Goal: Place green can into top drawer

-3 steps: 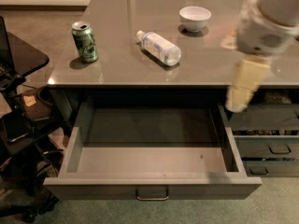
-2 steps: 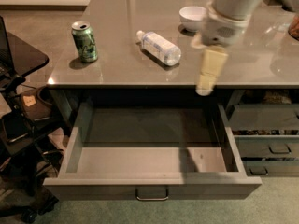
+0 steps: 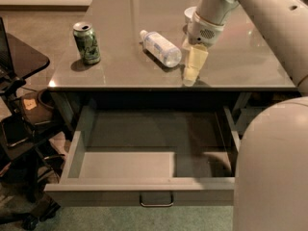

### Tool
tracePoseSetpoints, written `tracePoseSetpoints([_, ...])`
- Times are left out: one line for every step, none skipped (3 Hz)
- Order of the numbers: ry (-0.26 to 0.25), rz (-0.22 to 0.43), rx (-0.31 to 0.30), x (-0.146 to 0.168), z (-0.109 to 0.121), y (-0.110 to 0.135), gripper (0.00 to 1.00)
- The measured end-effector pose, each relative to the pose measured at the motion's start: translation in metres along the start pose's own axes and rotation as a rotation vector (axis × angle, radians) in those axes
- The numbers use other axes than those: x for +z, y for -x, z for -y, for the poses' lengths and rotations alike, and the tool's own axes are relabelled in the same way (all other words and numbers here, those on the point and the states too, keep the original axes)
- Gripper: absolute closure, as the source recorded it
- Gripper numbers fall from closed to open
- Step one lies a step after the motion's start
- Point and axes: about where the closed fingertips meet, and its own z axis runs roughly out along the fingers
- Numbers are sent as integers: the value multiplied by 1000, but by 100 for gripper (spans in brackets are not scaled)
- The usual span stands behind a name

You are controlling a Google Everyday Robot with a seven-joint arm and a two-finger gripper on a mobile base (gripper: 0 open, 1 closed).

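Observation:
The green can [image 3: 87, 43] stands upright on the grey counter [image 3: 120, 76] near its front left corner. The top drawer [image 3: 149, 186] below the counter is pulled wide open, its grey interior bare, with a small metal handle [image 3: 156, 199] at front centre. My gripper [image 3: 193, 66] hangs over the counter's front middle-right, just right of a clear plastic bottle, well to the right of the can. It holds nothing.
A clear plastic bottle [image 3: 161, 47] lies on its side mid-counter. A white bowl [image 3: 189, 14] sits behind my arm. Narrower drawers [image 3: 248, 114] are at the right. A dark stand with clutter [image 3: 21, 109] is at the left. My arm's body [image 3: 272, 167] fills the lower right.
My arm has swung left across the counter, from its right edge to beside the bottle. The can and drawer have not moved; the bottle has shifted slightly left.

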Motion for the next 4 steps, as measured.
tracePoseSetpoints([-37, 42, 15, -2, 7, 1, 0])
tracePoseSetpoints([-119, 229, 8, -32, 23, -5, 0])
tracePoseSetpoints([-164, 471, 34, -76, 33, -23, 0])
tracePoseSetpoints([-141, 731, 52, -103, 39, -23, 0])
